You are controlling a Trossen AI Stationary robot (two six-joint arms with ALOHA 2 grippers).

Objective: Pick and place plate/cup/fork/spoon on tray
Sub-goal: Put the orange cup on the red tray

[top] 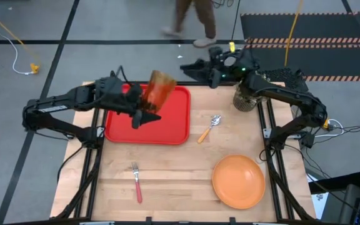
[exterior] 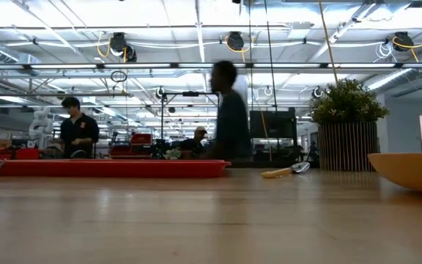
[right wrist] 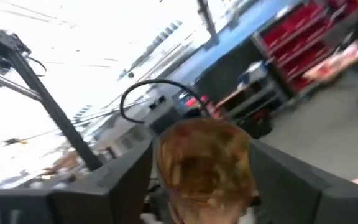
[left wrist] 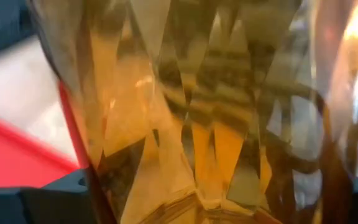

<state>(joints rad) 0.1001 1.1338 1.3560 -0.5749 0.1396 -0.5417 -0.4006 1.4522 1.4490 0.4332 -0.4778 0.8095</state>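
From above, I see my left gripper (top: pixel 147 107) with jaws grasping the cup (top: pixel 159 89) over the tray (top: pixel 174 125), upper centre. The right gripper (top: pixel 189 67) sits past the bench (top: pixel 174 169) edge; its jaws are open. At bench height, people walk a workshop beyond the plant (exterior: pixel 349 125). The left wrist view is filled by amber cup.

Industrial lab or workshop: exposed ceiling ducts (exterior: pixel 229 40), hazard-striped floor mats (top: pixel 305 40), people (exterior: pixel 229 110) among distant equipment benches.
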